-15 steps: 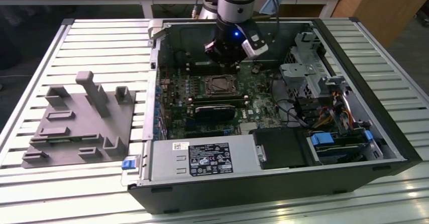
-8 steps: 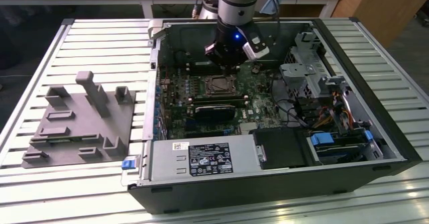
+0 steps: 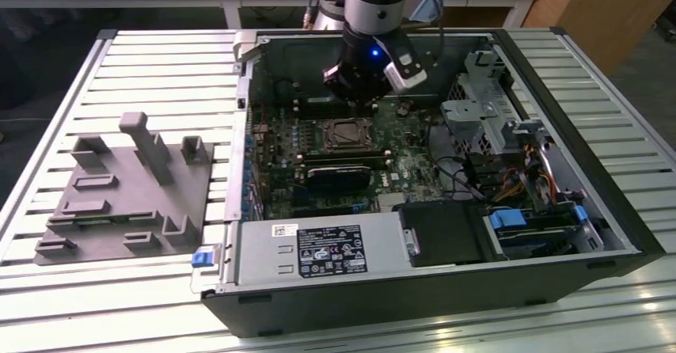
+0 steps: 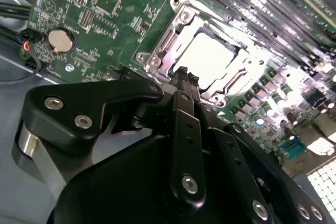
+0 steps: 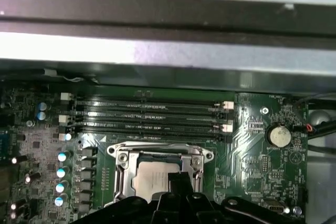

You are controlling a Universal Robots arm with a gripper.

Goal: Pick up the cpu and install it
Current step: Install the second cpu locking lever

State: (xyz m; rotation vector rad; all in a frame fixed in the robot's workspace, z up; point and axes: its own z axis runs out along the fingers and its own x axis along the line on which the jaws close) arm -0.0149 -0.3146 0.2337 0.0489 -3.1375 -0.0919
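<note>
Gripper: black fingers [image 4: 185, 80] drawn together with nothing between them; the gripper [image 3: 354, 100] hangs inside the computer case [image 3: 549, 234], just above the socket frame [image 3: 346, 134]
Cpu: silvery square cpu [image 4: 207, 59] lies flat in the socket frame [image 4: 157, 51] on the motherboard [image 3: 277, 175]; in the first wrist view the cpu [image 5: 149, 177] sits partly behind the finger tips
Memory slots: long dark slots [image 5: 147, 116] run just beside the socket frame, toward the case wall
Coin cell: round battery [image 5: 278, 136] on the board, near the slots' end
Fixture plate: grey plate with upright blocks [image 3: 122, 191] on the slatted table [image 3: 158, 60], at the exterior view's left of the case
</note>
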